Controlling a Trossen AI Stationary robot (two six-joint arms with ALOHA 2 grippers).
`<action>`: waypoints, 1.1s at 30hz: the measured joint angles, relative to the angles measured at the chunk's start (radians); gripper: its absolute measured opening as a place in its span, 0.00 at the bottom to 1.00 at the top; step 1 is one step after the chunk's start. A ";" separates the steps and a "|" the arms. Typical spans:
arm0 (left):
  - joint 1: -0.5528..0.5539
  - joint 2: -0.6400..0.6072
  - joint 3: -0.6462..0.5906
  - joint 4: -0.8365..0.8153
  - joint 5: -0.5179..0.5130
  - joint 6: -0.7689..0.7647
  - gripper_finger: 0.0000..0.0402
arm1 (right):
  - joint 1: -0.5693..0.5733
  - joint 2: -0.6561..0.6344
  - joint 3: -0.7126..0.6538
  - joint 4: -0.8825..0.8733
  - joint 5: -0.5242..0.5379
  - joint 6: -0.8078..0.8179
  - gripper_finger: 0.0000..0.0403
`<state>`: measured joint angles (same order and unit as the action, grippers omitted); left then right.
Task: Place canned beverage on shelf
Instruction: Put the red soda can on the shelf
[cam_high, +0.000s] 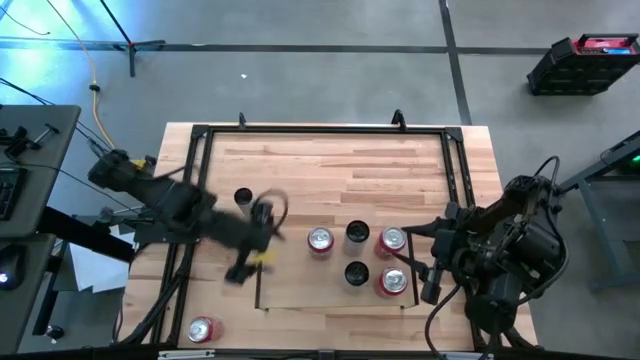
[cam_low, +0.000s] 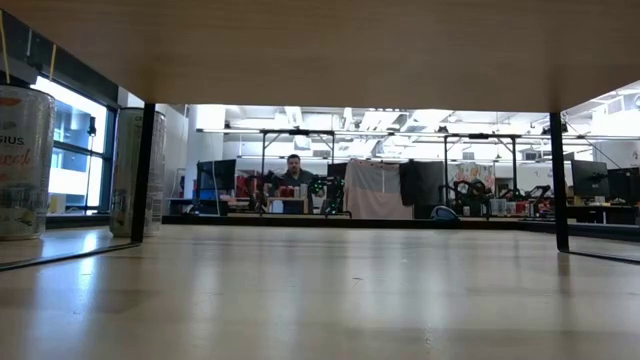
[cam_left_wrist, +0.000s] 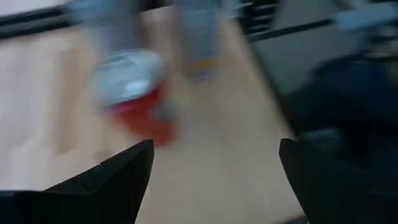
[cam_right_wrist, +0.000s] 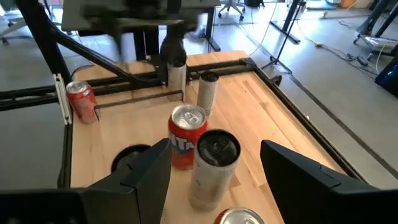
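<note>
The shelf (cam_high: 300, 285) is a pale-wood panel with dark side rails at the table's near middle; the low view looks under it (cam_low: 320, 50). Several cans stand on it, among them a red can (cam_high: 320, 240) and a dark-topped can (cam_high: 357, 272). A red can (cam_high: 203, 329) stands at the near left and a dark can (cam_high: 243, 197) left of the shelf. My left gripper (cam_high: 262, 232), blurred, is open and empty at the shelf's left rail; a red can (cam_left_wrist: 134, 93) shows ahead of it. My right gripper (cam_right_wrist: 217, 168) is open and empty at the shelf's right side (cam_high: 430, 265).
A black tube frame (cam_high: 320, 130) runs around the tabletop. The far half of the table (cam_high: 330, 170) is bare wood. In the low view two cans (cam_low: 22, 160) stand at the left. A person (cam_low: 295, 172) sits in the room beyond.
</note>
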<state>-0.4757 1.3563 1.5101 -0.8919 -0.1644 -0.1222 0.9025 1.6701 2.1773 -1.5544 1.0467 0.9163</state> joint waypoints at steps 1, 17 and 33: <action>-0.041 0.001 0.000 0.021 0.008 -0.004 0.85 | 0.000 0.003 0.000 0.020 0.017 -0.026 0.57; -0.553 0.043 0.000 0.284 0.005 -0.164 0.85 | 0.029 0.029 0.000 0.507 0.097 -0.513 0.57; -0.654 0.192 -0.002 0.218 -0.033 -0.372 0.85 | 0.080 0.085 0.000 0.675 0.037 -0.551 0.57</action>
<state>-1.1297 1.5485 1.5082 -0.6734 -0.1969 -0.4938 0.9825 1.7548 2.1773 -0.8795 1.0840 0.3651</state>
